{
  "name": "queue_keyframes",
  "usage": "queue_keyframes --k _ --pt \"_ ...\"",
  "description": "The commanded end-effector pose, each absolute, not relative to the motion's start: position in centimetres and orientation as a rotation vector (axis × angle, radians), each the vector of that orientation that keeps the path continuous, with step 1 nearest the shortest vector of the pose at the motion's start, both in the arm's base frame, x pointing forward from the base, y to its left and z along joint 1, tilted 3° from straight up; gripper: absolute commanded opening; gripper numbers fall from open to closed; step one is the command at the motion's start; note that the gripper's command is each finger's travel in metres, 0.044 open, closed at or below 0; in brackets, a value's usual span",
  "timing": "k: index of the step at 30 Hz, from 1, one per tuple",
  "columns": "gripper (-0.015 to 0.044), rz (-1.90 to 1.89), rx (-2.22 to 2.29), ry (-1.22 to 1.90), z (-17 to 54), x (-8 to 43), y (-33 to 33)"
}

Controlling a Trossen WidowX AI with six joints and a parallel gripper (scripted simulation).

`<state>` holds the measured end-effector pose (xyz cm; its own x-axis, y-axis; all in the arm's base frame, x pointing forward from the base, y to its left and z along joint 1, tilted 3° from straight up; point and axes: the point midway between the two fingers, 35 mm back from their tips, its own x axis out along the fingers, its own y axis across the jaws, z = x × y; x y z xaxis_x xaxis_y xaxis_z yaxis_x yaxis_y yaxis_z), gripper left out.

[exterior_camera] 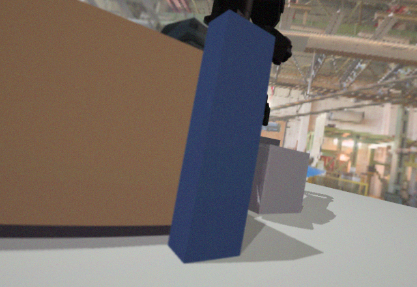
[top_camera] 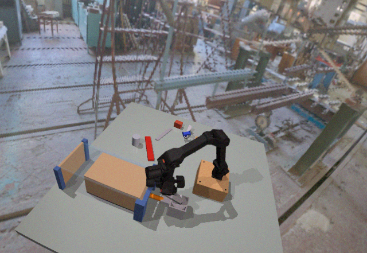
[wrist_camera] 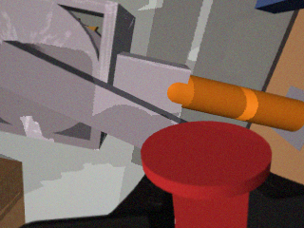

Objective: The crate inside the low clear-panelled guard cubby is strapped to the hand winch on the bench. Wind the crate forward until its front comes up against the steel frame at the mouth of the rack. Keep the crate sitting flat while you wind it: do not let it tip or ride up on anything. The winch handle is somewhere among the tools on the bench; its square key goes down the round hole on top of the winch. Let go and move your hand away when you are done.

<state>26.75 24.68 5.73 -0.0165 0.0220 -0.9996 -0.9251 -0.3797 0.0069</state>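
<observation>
The tan crate [top_camera: 115,174] [exterior_camera: 90,125] sits flat in the clear-panelled cubby. Its front is at the blue frame post [top_camera: 140,210] [exterior_camera: 222,142]; contact cannot be told. An orange cylinder [top_camera: 156,197] [wrist_camera: 223,99] lies between the crate front and the grey winch [top_camera: 177,212] [exterior_camera: 284,179] [wrist_camera: 108,45]. The handle's grey arm [top_camera: 175,198] [wrist_camera: 57,90] spans the winch top, and its red knob [wrist_camera: 206,154] stands upright at the arm's outer end. My gripper [top_camera: 163,191] [wrist_camera: 210,209] is shut on this knob, beside the winch on the crate side. The square key is hidden.
Behind the cubby are a red bar [top_camera: 149,148], a grey cylinder [top_camera: 136,140], a grey strip [top_camera: 163,134], a red block [top_camera: 178,124] and a blue part [top_camera: 186,133]. The wooden arm base [top_camera: 209,182] stands right of the winch. A tan panel [top_camera: 71,164] closes the cubby's far end.
</observation>
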Motion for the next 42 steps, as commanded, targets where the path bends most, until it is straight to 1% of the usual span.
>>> queue_keyframes --k 1,42 --pt "0.0 1.529 -1.451 0.916 6.3 26.7 27.4" --pt "0.0 1.533 -1.445 0.913 6.8 24.0 33.0"
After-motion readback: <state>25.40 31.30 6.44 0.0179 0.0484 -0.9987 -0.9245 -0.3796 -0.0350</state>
